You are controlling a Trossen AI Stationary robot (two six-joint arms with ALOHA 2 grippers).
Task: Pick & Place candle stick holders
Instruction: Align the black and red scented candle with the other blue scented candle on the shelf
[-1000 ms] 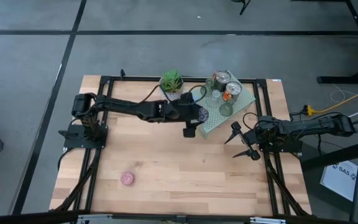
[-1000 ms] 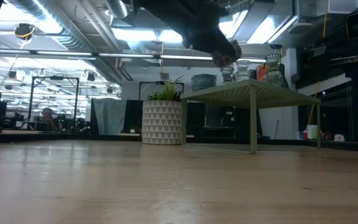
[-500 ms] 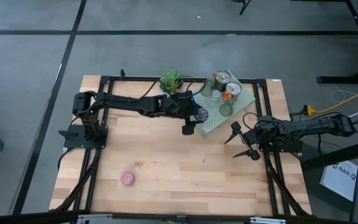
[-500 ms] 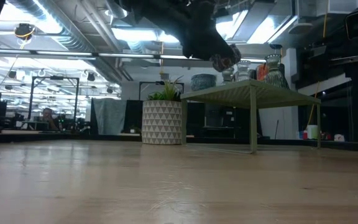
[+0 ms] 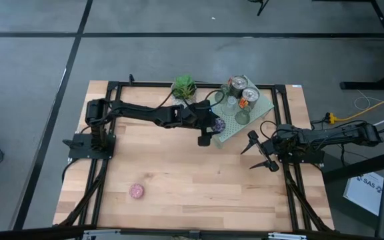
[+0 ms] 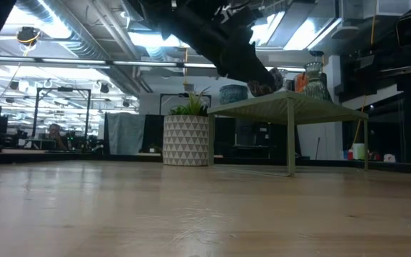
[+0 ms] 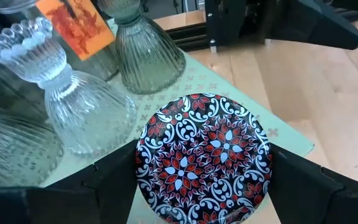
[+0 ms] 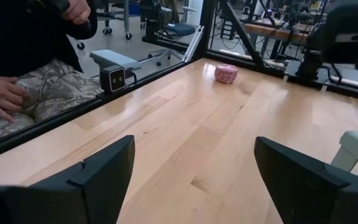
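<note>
My left gripper [image 5: 213, 127] is shut on the purple mosaic holder [image 5: 218, 124], a round cup with a red, white and black pattern [image 7: 204, 155], just over the near left corner of the pale green slab [image 5: 231, 131]. In the low view the holder [image 6: 266, 83] sits right at the slab's top [image 6: 291, 106]; whether it touches I cannot tell. Two shiny silver-copper holders [image 5: 237, 85] and clear glass holders [image 7: 73, 106] stand on the slab. A pink holder [image 5: 136, 191] rests on the table at the near left. My right gripper [image 5: 259, 152] is open and empty to the slab's right. My left gripper pinches the mosaic holder's round side wall [image 7: 143, 163] between its two fingers, one finger [image 7: 104, 183] on each side. The fingers come slanting down from the table's left. The holder is tilted, its patterned top facing back toward my left wrist camera, over the slab's corner.
A green plant in a white patterned pot [image 5: 184, 87] stands at the slab's far left [image 6: 186, 139]. Black frame rails [image 5: 105, 167] run along the table's sides. A person's hand [image 8: 2, 96] rests on a camouflage cloth beyond the table's edge.
My left gripper has carried the mosaic holder a little toward the table's right edge and down, from well above the slab to right at its top. The holder has stayed tilted in the hold.
</note>
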